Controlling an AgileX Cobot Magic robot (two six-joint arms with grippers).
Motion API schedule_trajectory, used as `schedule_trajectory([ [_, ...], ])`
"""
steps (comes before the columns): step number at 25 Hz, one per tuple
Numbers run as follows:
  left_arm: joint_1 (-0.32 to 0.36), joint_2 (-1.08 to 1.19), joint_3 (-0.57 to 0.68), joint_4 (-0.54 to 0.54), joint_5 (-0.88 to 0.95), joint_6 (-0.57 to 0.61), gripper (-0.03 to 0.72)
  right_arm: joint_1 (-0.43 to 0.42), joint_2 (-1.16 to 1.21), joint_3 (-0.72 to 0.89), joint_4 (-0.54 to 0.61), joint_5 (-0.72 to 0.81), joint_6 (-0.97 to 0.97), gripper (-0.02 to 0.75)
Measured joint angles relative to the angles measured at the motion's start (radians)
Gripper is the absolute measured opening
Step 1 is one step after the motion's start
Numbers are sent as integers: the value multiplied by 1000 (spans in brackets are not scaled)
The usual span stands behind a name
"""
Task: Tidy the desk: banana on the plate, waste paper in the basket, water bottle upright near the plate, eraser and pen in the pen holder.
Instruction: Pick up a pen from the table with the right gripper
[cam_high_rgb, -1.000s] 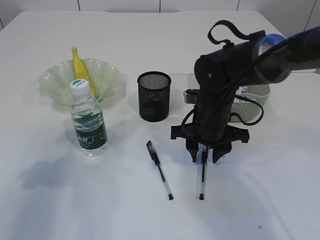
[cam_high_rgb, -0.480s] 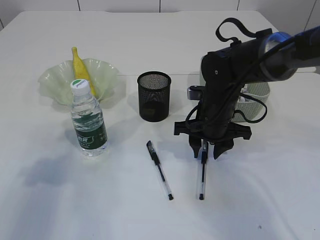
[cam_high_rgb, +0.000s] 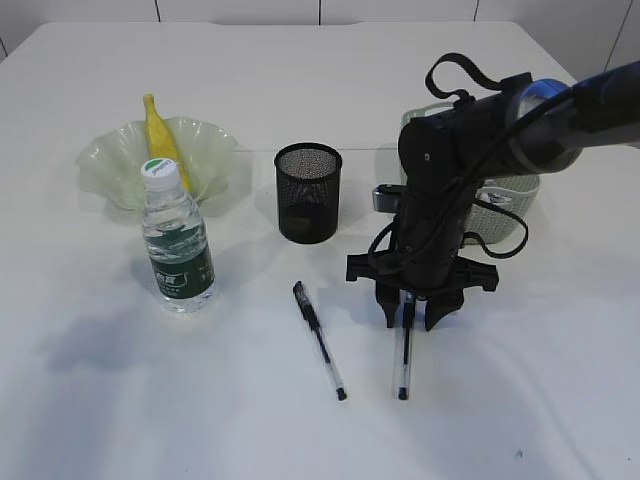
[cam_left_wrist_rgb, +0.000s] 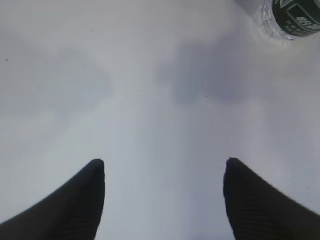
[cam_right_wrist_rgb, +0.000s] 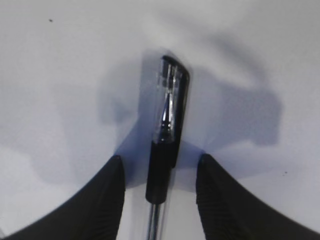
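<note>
My right gripper (cam_high_rgb: 409, 320) is open and low over the table, its fingers on either side of the capped end of a clear black-capped pen (cam_high_rgb: 403, 352). In the right wrist view the pen (cam_right_wrist_rgb: 167, 125) lies between the open fingers (cam_right_wrist_rgb: 160, 162), untouched. A second pen (cam_high_rgb: 320, 340) lies to its left. The banana (cam_high_rgb: 160, 132) lies on the green plate (cam_high_rgb: 110, 165). The water bottle (cam_high_rgb: 178, 240) stands upright in front of the plate. The black mesh pen holder (cam_high_rgb: 308, 190) stands mid-table. My left gripper (cam_left_wrist_rgb: 164, 161) is open and empty over bare table, with the bottle's base (cam_left_wrist_rgb: 292, 17) at the top right of the left wrist view. No eraser shows.
A pale woven basket (cam_high_rgb: 505, 205) stands behind my right arm, partly hidden by it. The white table reaches the frame edges at the left and front.
My right gripper barely moved and stayed low over the pen's capped end. The pens, bottle and holder have not moved.
</note>
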Motion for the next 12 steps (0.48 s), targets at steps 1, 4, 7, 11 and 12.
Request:
schedule_trajectory([
  [1, 0, 0, 0, 0, 0, 0, 520, 0, 0, 0, 0, 0, 0, 353],
  [4, 0, 0, 0, 0, 0, 0, 520, 0, 0, 0, 0, -2, 0, 307],
  [7, 0, 0, 0, 0, 0, 0, 520, 0, 0, 0, 0, -5, 0, 231],
  [11, 0, 0, 0, 0, 0, 0, 520, 0, 0, 0, 0, -5, 0, 141],
  [12, 0, 0, 0, 0, 0, 0, 520, 0, 0, 0, 0, -5, 0, 120],
])
